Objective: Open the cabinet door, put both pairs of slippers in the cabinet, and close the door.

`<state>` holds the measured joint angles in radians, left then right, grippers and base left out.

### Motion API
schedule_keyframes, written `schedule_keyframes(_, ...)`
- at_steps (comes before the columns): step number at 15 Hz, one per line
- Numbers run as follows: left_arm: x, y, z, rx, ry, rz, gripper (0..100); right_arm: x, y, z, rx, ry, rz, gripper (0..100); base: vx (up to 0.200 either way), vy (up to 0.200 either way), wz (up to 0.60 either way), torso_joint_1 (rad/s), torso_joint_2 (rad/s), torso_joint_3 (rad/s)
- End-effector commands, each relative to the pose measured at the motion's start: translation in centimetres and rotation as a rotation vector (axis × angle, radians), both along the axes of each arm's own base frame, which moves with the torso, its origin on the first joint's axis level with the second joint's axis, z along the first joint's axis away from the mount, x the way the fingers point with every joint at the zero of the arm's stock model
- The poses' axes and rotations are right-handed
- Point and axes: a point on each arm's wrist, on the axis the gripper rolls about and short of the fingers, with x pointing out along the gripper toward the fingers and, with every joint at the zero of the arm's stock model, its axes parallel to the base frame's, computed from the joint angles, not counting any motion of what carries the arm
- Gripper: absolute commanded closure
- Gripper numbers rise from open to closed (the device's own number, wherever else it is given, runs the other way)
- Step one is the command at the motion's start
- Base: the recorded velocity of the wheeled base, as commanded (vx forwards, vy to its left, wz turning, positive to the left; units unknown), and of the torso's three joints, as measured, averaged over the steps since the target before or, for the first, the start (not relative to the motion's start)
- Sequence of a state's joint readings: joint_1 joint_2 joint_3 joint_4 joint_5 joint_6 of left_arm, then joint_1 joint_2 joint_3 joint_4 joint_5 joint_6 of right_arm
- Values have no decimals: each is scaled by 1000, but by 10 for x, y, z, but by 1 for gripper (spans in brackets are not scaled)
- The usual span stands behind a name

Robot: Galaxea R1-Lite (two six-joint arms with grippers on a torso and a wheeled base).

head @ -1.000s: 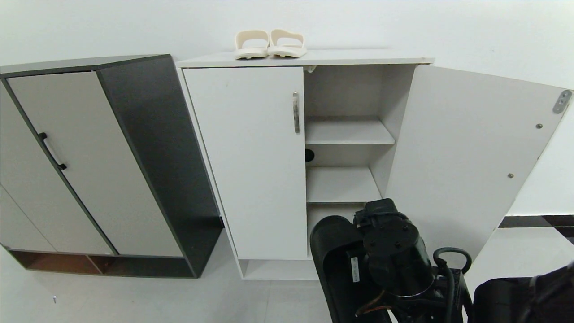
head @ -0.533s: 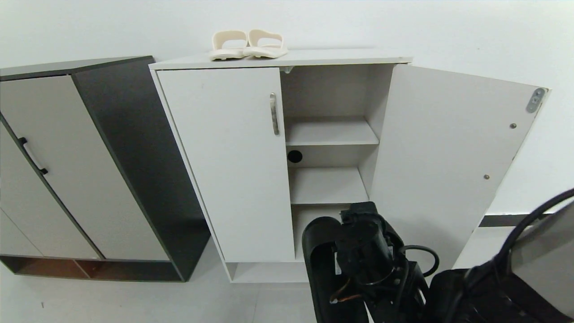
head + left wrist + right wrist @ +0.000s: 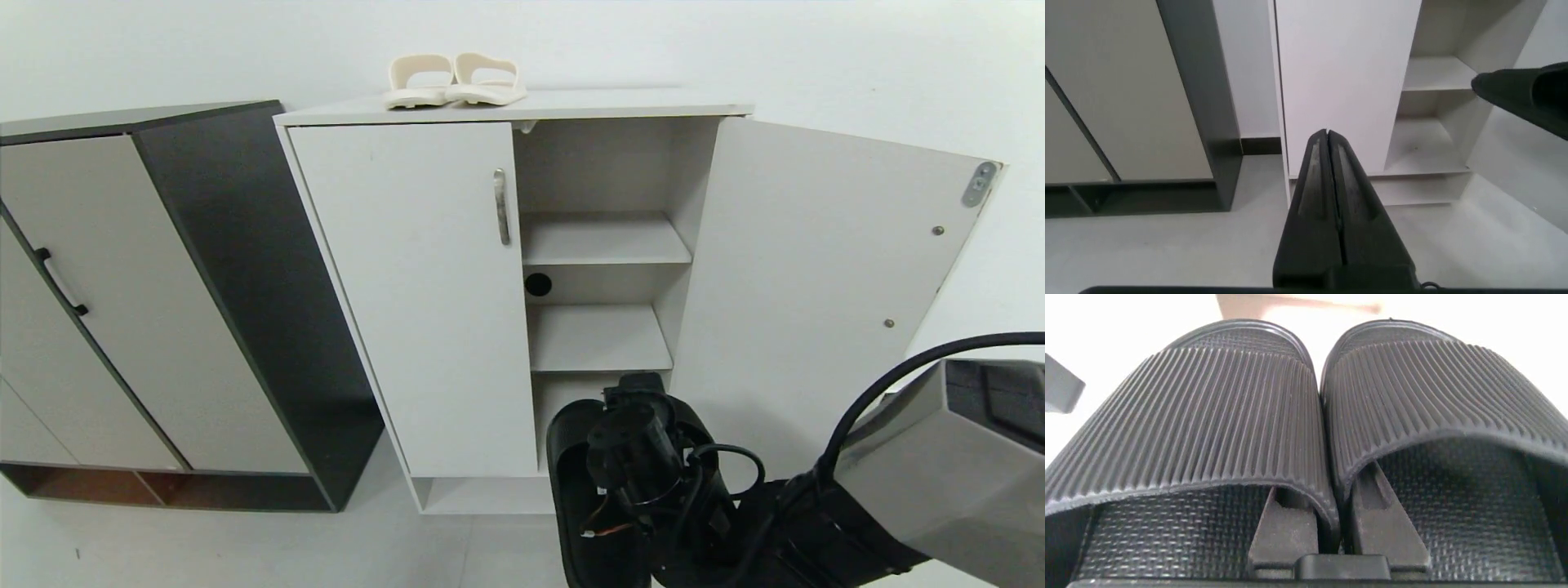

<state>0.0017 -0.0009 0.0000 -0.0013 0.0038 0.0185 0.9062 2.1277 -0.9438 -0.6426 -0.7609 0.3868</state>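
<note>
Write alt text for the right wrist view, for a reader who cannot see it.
A pair of black slippers with ribbed straps, side by side, is held by the right gripper. Its fingers reach in under the two straps and clamp the slippers' touching inner edges together.

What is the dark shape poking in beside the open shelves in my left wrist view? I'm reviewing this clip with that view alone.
Observer: A pair of black slippers, held low in front of the white cabinet's open right half.
Operator: Gripped how?
Observer: The right pincer has one finger inside each slipper, under the straps, pinching the two inner walls together.
Operator: And the second pair?
Observer: The cream slippers sit side by side on the cabinet top, with nothing touching them.
</note>
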Motion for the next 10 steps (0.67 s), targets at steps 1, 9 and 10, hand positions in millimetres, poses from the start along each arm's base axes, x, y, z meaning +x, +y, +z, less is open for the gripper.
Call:
schedule_keyframes(1, 0, 0, 0, 0, 2, 1, 100, 4, 5, -13, -20, 15, 1, 100, 0, 0, 0, -2, 2, -110)
schedule_keyframes(9, 0, 0, 0, 0, 2, 2, 100, 19, 17, -23, 22, -77, -60, 100, 0, 0, 0, 4, -1, -186)
schedule_keyframes(10, 0, 0, 0, 0, 2, 1, 100, 19, 17, -21, 31, -113, -59, 100, 0, 0, 0, 7, 2, -193)
